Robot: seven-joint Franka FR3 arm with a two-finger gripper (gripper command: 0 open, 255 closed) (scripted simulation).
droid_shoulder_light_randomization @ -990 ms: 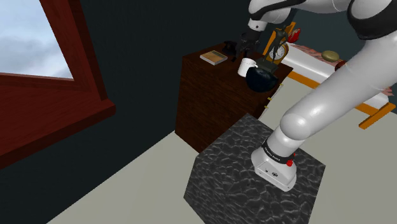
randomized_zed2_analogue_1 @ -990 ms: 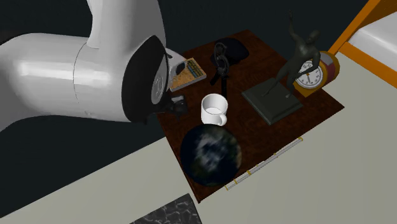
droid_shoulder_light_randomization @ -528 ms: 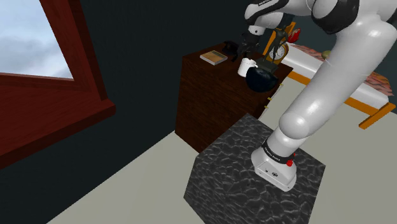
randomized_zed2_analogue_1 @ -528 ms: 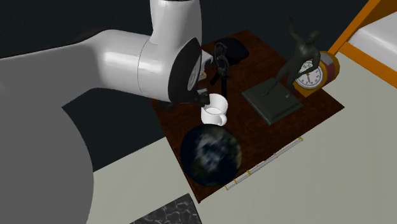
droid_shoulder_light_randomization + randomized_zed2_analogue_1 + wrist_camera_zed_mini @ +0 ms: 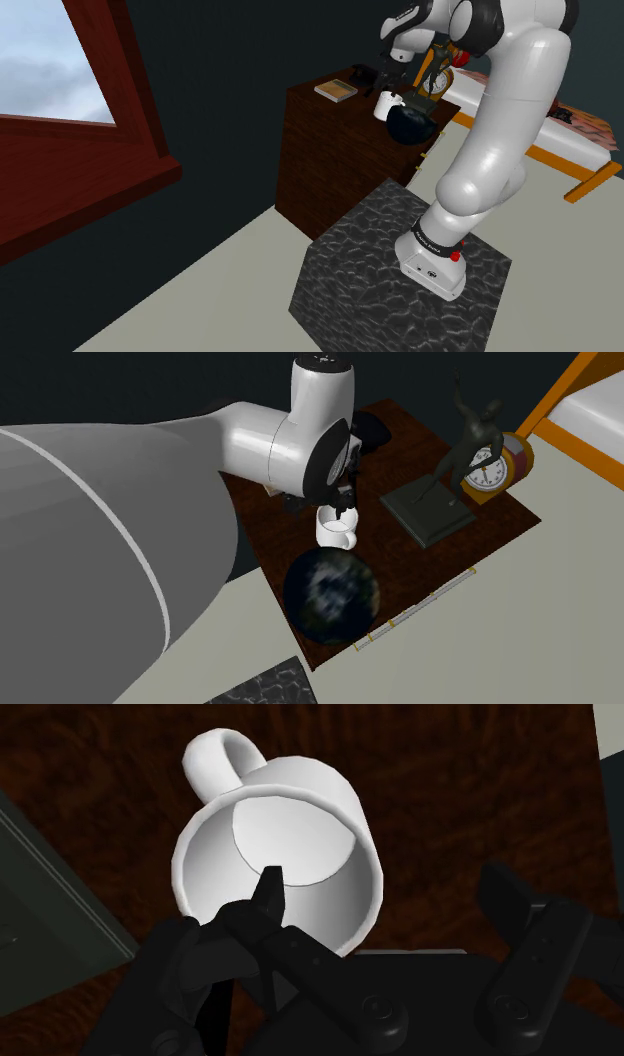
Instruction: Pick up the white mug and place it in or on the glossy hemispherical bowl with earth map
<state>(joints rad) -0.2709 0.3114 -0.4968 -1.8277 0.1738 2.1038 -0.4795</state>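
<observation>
We see the gripper (image 5: 386,892) spread wide just above the white mug (image 5: 280,854). 1 finger (image 5: 268,894) is over the cup's open mouth and the other is outside its wall; we cannot tell if either touches. The mug stands upright on the dark wooden cabinet (image 5: 415,572), just beside the dark glossy globe bowl (image 5: 331,595).

I see a plain white mug (image 5: 280,844) on a dark red-brown, wood-grained tabletop (image 5: 450,794). The bowl (image 5: 331,595) is glossy black-blue with pale mottled map patches, and my stand (image 5: 400,270) is dark grey, veined like stone.
</observation>
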